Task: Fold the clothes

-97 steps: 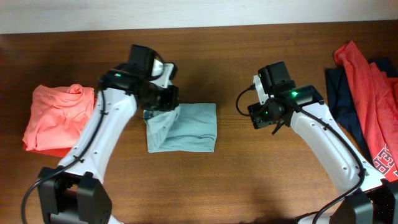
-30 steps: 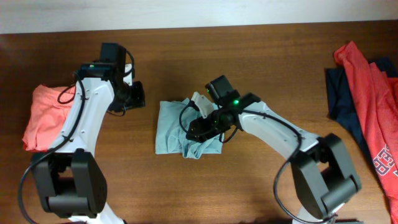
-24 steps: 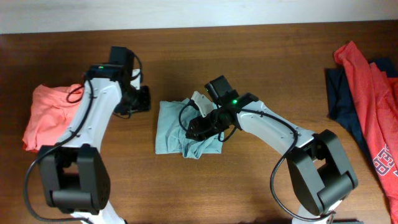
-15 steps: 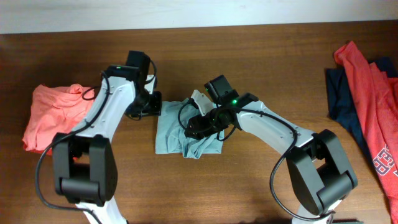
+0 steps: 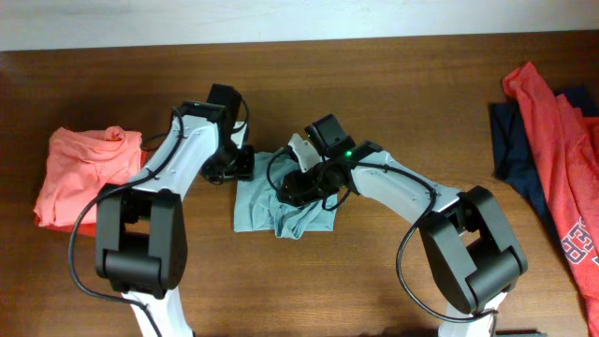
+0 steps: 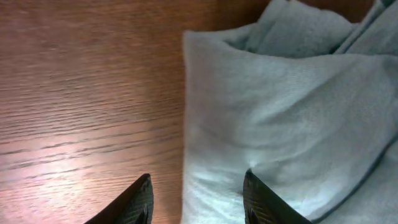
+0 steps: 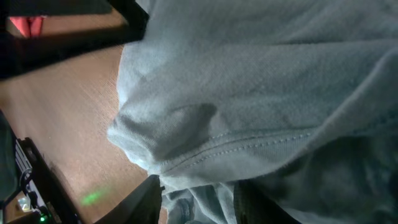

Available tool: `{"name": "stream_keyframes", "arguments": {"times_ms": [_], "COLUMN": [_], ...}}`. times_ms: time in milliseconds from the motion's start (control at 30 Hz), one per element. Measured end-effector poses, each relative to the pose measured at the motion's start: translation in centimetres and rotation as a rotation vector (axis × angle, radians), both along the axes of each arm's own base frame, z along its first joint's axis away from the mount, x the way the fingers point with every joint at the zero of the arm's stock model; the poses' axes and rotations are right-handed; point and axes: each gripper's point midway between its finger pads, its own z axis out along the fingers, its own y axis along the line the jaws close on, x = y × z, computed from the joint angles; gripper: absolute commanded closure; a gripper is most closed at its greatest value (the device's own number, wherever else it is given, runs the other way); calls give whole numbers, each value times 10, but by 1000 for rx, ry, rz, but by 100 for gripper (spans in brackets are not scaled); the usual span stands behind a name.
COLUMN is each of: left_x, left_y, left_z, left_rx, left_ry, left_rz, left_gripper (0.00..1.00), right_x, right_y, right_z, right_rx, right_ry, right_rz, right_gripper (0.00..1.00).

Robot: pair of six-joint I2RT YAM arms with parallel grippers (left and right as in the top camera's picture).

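Note:
The pale grey-blue T-shirt [image 5: 281, 208] lies partly folded and rumpled at mid-table. My left gripper [image 5: 234, 167] is at its left edge. In the left wrist view it [image 6: 196, 200] is open, with one finger over bare wood and the other on the shirt [image 6: 280, 112]. My right gripper [image 5: 295, 185] is low on the shirt's top. In the right wrist view it [image 7: 199, 202] has a bunched fold of the shirt [image 7: 249, 81] between its fingers. A coral-pink shirt [image 5: 80, 173] lies far left. A red shirt [image 5: 562, 140] lies over a navy one [image 5: 513, 150] far right.
The wooden table [image 5: 374, 84] has a pale wall strip along its far edge. Both arms meet over the middle shirt and stand close together. The red and navy shirts run off the right edge.
My left gripper has come down at the grey-blue shirt's left edge. My right gripper has moved left onto the shirt, which has barely shifted.

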Motion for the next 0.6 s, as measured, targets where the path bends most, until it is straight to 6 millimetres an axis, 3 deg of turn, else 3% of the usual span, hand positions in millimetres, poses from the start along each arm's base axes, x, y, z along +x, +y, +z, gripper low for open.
{"name": "stream_keyframes", "arguments": {"times_ms": [367,400,500,600], "left_x": [-2,-2,-2,-1], "left_y": [-2,-1,-1,-2], "left_z": [-6,-6,-6,-6], "left_rx": [3,3,3,3], "left_ry": [15,15,15,13], "left_rz": [-5,-5,-5,-5], "left_gripper": [53,53,53,53], "right_x": [7,7,8,8], "right_y": [3,4,5,5], "right_z": [3,3,2,-3], "right_rx": [17,18,21,14], "right_ry": [-10,-12,-15,3], "right_rz": [-28,-30,-31,-43], "right_gripper": [65,70,96,96]}}
